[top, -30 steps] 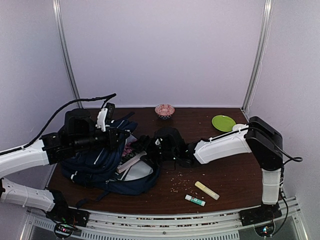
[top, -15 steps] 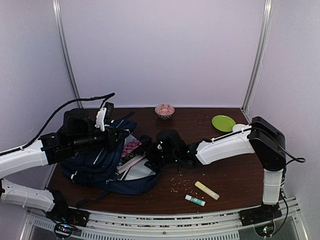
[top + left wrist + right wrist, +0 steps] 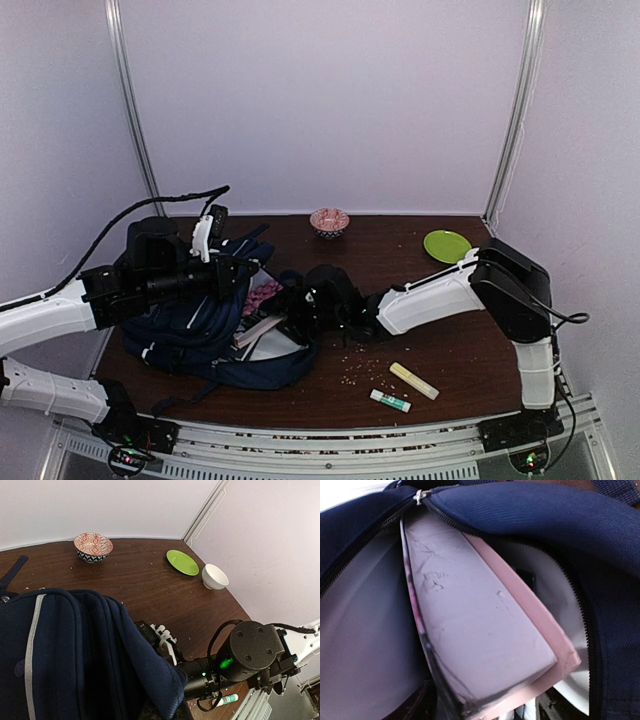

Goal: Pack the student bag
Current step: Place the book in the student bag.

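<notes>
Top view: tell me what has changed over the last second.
The right hand backed off slightly, then pushed left, further into the mouth of the student bag, with its arm following. Nothing was visibly taken hold of or let go. The left hand stayed shut on the bag's raised flap. The book, bowl and green plate have not moved.

The top external camera sits high behind the arm bases at the near edge, facing the far wall and taking in the whole table [image 3: 460, 350]. The left wrist camera rides close above the student bag [image 3: 75, 650] on the left. It looks far and right across to the patterned bowl [image 3: 93, 546], green plate [image 3: 182, 562] and right arm [image 3: 250, 650], all shared with the top view. The right wrist camera sits very near the bag's open mouth, looking inside. The bag appears in every view.
</notes>
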Controlling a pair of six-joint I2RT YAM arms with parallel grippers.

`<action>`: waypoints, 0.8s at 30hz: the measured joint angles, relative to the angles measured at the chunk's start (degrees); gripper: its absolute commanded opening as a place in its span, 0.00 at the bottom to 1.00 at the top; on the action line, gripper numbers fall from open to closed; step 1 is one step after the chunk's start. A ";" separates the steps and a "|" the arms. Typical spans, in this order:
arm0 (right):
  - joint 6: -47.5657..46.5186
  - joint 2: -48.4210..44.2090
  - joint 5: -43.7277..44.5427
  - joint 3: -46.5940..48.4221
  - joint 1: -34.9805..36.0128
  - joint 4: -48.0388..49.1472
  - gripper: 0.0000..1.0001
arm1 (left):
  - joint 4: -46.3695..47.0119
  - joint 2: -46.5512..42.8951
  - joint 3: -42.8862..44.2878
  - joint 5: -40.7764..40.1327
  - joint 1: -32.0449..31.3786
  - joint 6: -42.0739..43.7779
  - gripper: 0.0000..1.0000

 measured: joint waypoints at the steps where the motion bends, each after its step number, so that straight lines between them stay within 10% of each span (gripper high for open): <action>1: 0.02 0.13 0.00 0.00 -0.13 0.50 0.59 | 0.00 0.00 0.00 0.00 0.00 -0.02 0.00; 6: 0.26 0.22 0.15 -0.48 -0.63 3.45 0.43 | -0.02 -0.07 0.00 0.00 0.00 -0.04 0.00; 24: -11.69 -6.67 -13.20 -2.21 -6.16 -2.34 0.38 | -6.54 -3.52 0.44 4.42 -0.28 5.84 0.00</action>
